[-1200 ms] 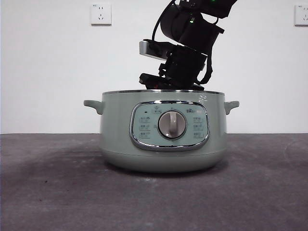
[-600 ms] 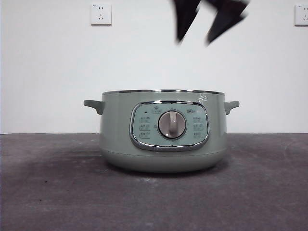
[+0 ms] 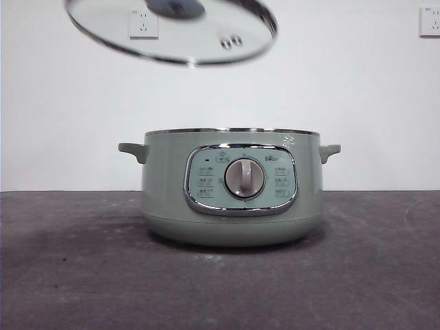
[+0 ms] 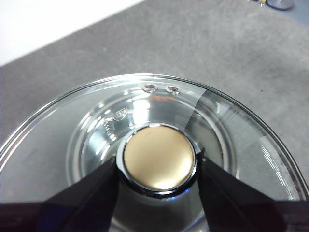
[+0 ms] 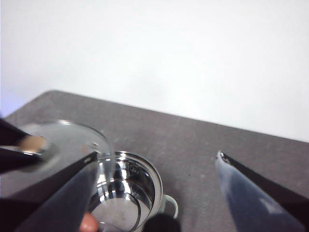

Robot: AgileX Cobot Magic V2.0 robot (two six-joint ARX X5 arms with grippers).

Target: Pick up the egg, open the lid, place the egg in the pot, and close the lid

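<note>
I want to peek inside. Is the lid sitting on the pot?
No, the lid hangs in the air, above the open pot, held by the left gripper.

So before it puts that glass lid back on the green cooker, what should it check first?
1. Grip: the left gripper has its jaws pressed on either side of the round knob of the domed glass lid with the chrome rim: ok.
2. Alignment: the lid hangs tilted, high up and off to one side of the round sage-green pot: not ok.
3. Pot mouth: open, with nothing across it: ok.
4. Is the small brown-orange egg inside? Only a glimpse of orange shows at the right wrist view's edge, by the steel bowl: cannot tell.
5. Is the right gripper out of the way? It is open, empty, high above the pot and absent from the front view: ok.
</note>
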